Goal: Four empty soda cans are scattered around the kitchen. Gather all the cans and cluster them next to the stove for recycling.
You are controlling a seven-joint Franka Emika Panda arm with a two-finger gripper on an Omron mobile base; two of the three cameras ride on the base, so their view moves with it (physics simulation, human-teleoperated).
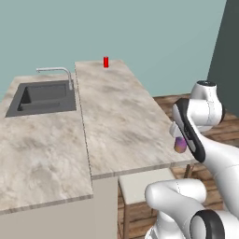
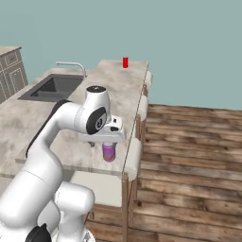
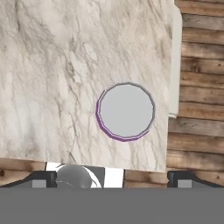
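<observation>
Hand view looks straight down on my purple can [image 3: 125, 111], silvery round top, upright on marble counter [image 3: 52, 78]; my pincer [image 3: 111, 177] spread wide.

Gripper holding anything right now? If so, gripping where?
Nothing is held. The gripper is open, its fingertips spread wide above the upright purple can, which stands on the counter near the edge. No contact visible yet.

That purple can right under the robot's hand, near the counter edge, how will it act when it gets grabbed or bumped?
The purple can stands upright on a small round base, so a sideways bump would probably tip it, then let it roll. It sits close to the counter edge, so it might fall off. Its smooth round wall looks slippery; the open gripper likely needs a centred squeeze.
</observation>
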